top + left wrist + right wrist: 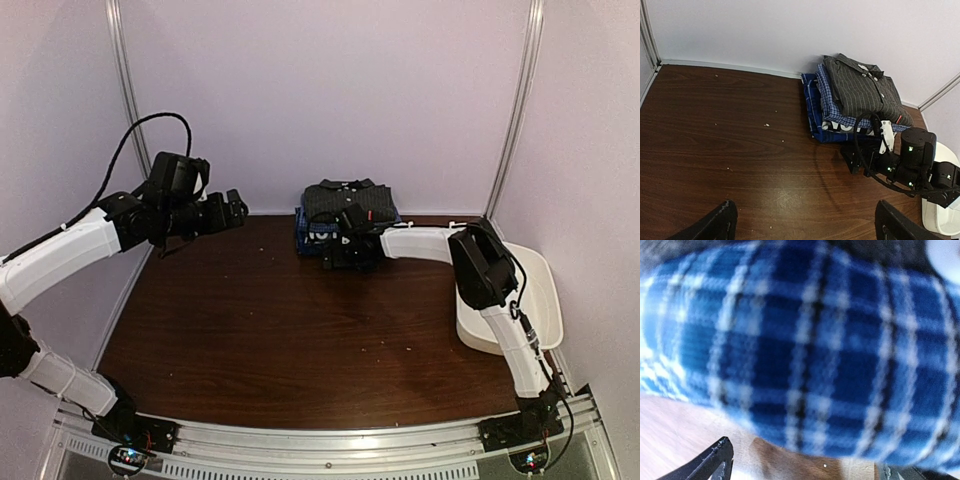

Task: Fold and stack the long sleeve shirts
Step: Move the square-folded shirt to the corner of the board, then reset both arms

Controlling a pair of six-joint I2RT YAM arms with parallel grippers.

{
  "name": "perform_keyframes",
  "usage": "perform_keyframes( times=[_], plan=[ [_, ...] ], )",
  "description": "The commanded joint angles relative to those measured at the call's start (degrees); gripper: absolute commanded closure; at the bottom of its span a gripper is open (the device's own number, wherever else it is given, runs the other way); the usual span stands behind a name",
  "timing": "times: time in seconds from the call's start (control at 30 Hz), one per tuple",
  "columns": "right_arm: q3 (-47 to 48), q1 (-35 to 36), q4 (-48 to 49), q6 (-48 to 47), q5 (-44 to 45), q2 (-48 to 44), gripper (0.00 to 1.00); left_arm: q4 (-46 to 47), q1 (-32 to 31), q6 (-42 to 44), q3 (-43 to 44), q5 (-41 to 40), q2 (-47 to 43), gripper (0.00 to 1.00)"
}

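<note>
Dark wood table (pixel 260 330) carrying everything; white tub (pixel 540 300) sitting at its right edge; right gripper (pixel 335 255), just left of the tub, standing spread wide and gripping nothing, nosing at the stack's near side, contact unclear; left gripper (pixel 238 208), far left of the tub, hovering released and empty; beyond the right gripper, left of the tub, shirts lying folded and stacked: charcoal pinstriped shirt (pixel 860 90) topping blue checked shirt (pixel 832 107), blue plaid shirt (pixel 815 117) lying lowest.

Bare table (pixel 250 330) is showing mid & left, w/ shirt stack (pixel 860 95) sitting by back wall (pixel 320 90), right arm (pixel 420 243) blocking its front, white tub (pixel 540 300) filling the right edge.
</note>
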Motion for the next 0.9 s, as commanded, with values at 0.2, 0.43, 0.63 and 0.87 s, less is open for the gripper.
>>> perform_keyframes(
  times=[0.2,0.43,0.63,0.87],
  plan=[
    [-10.4,-0.3,2.2,-1.0,-2.4,-12.3,0.00,2.4,0.6,6.6,2.9,4.0,1.9,0.02],
    [-19.5,0.2,4.7,-0.9,-3.2,-22.7,0.00,3.3,0.6,8.7,3.2,3.0,2.0,0.02],
    [-30.3,0.2,8.6,-1.7,-0.2,-37.0,0.00,4.1,0.6,10.5,2.0,1.9,1.1,0.02],
    [-44.4,0.2,13.4,-3.2,2.9,-54.3,0.00,8.3,0.6,11.7,-3.6,0.8,-2.6,0.02]
  ],
)
